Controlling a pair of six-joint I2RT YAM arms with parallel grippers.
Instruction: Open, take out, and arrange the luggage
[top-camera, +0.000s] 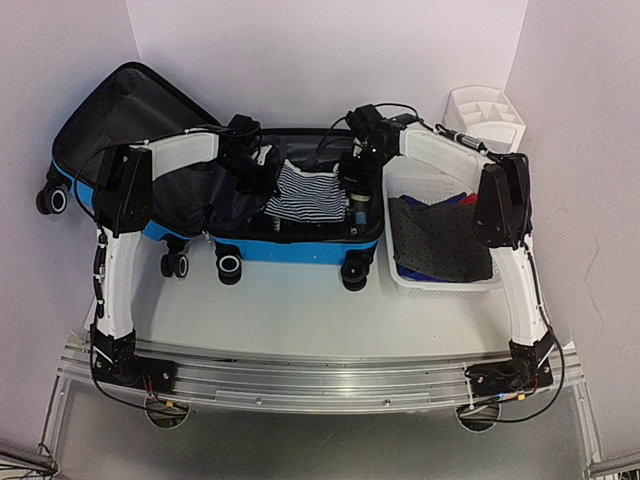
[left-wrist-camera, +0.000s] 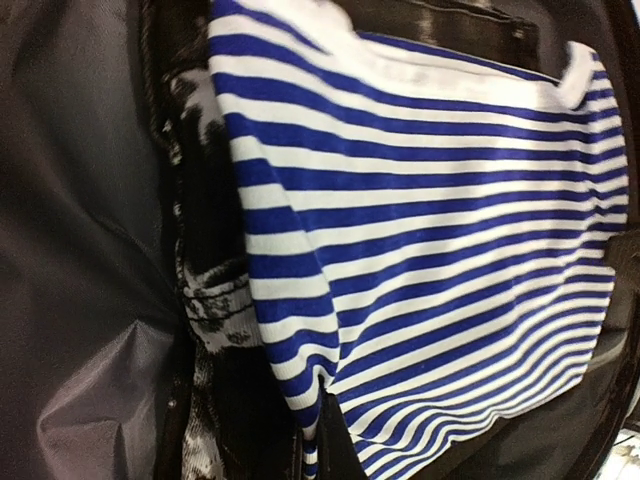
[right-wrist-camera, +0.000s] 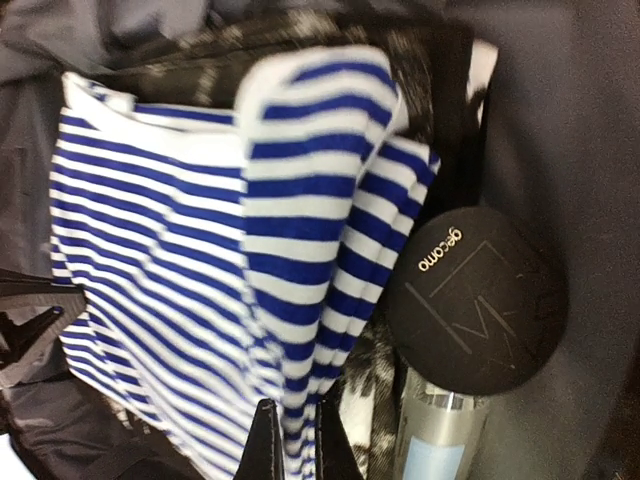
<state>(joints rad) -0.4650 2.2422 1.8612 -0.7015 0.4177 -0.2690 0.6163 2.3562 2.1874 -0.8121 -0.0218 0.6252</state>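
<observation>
Blue luggage (top-camera: 290, 250) lies open on the table (top-camera: 300, 320), both arms reaching inside. Over its grey lining, left gripper (top-camera: 262, 172) is clenched on the striped shirt (top-camera: 310, 195) at its left edge; right gripper (right-wrist-camera: 297, 430) pinches the opposite edge.

The luggage (top-camera: 290, 250) is bright blue, the shirt (top-camera: 310, 195) blue-and-white striped.

I see the luggage (top-camera: 300, 250): glossy hard shell, matt fabric lining. Inside it, a soft knit striped shirt (top-camera: 305, 195); right of it, a smooth plastic basket (top-camera: 445, 284).
</observation>
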